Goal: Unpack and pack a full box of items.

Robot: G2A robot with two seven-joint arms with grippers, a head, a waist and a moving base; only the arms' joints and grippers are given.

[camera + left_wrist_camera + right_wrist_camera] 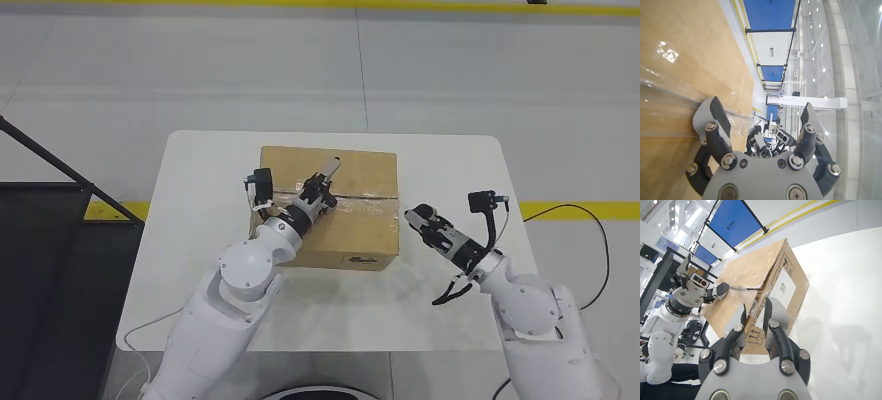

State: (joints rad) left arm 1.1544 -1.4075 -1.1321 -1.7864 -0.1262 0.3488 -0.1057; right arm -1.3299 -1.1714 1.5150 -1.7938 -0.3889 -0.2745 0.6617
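While the white counter (200, 200) carries it near the middle, the cardboard box (350, 165) sits with its flaps down. Left claw (762, 103) is spread wide over the box top, one finger (722, 291) lying on the seam. Right claw (756, 304) hangs just beside the box's end, fingers a little apart. Clear tape (743, 292) runs crumpled along the seam, a loose shred hanging at that end.
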